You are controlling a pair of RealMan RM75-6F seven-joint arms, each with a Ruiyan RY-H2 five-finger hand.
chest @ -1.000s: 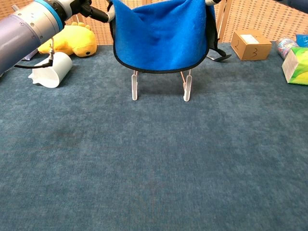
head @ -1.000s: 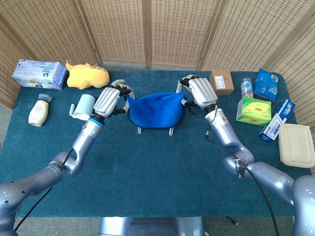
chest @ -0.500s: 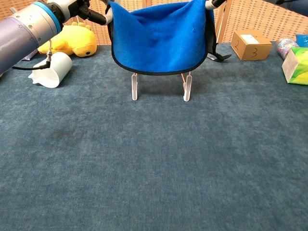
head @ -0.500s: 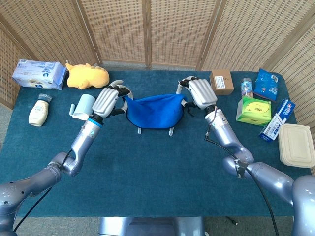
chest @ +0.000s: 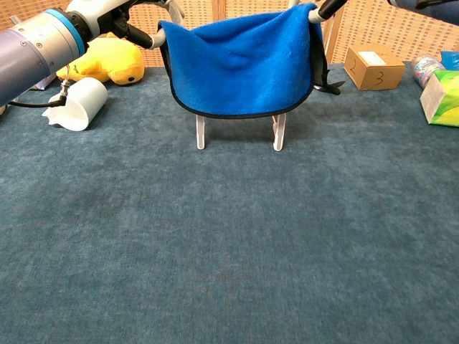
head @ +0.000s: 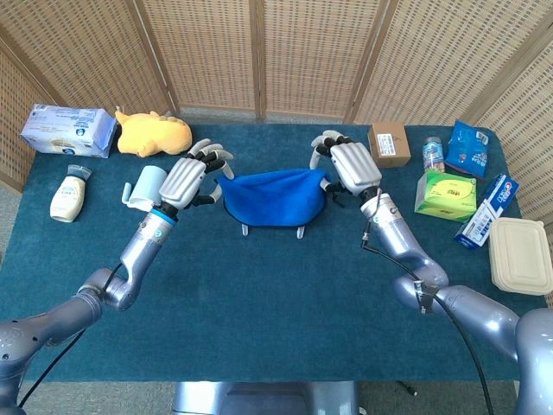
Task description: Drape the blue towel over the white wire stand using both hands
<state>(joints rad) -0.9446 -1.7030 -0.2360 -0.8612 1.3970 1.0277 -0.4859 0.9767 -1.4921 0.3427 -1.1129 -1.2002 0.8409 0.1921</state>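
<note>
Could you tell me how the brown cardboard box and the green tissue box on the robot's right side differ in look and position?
The brown cardboard box is plain brown with a white label on top, while the green tissue box is bright green with a printed pattern. The brown cardboard box sits further back, towards the wicker screen; the green tissue box lies nearer the front and further right. Both rest on the blue table cover, apart from each other and untouched by either hand.

On your worktop (head: 259, 294), far left, you have a tissue pack (head: 67, 130), a yellow plush toy (head: 153, 132), a tipped white cup (head: 145, 186) and a cream bottle (head: 67, 194). Far right sit a cardboard box (head: 389, 143), a green tissue box (head: 446, 194) and a lidded container (head: 520, 255).
</note>
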